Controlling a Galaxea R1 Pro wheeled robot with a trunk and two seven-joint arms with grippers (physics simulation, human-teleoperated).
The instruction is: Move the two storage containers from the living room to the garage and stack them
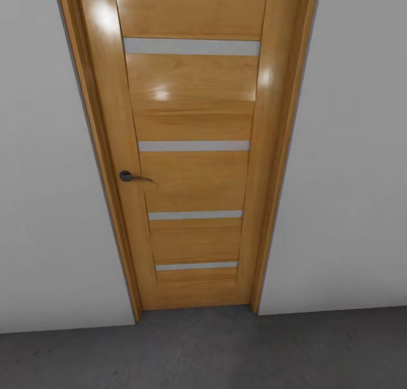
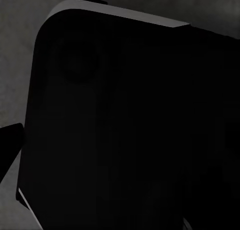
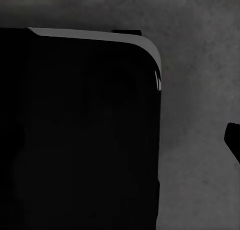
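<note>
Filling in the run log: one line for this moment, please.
facing: shut wooden door | handle at its left | floor: dark grey | wrist views: dark robot body over grey floor | containers: unseen

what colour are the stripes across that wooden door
Pale grey-white, four horizontal stripes on the honey-coloured door; the head view shows them best.

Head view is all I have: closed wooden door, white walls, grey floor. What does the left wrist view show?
Observer: A large black housing with a rounded corner and a pale grey edge, over mottled grey floor.
Operator: Right wrist view?
Observer: Much the same, with a wider strip of that floor beside the housing.
Operator: End effector state?
Observer: Cannot tell. A dark sliver pokes in at the frame edge, too little to judge.
</note>
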